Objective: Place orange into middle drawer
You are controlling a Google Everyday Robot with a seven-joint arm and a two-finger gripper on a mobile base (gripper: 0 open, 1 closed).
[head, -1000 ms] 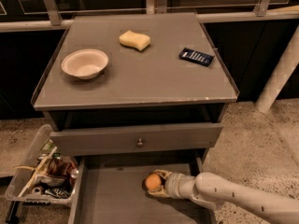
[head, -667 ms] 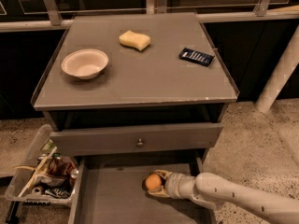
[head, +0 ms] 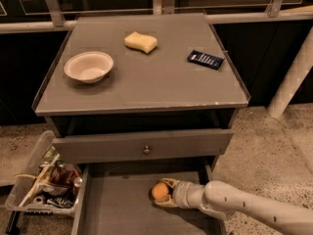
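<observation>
A clear plastic bin (head: pixel 29 199) of packets sits at far left on the floor. In the pulled-out middle drawer (head: pixel 115 207), the orange (head: pixel 159 191) sits right of centre above the wood-grain floor, loose between the opening fingers of the gripper (head: pixel 162 193). The white arm (head: pixel 244 210) reaches in low from the near right, lying almost level, wrist pointing left.
</observation>
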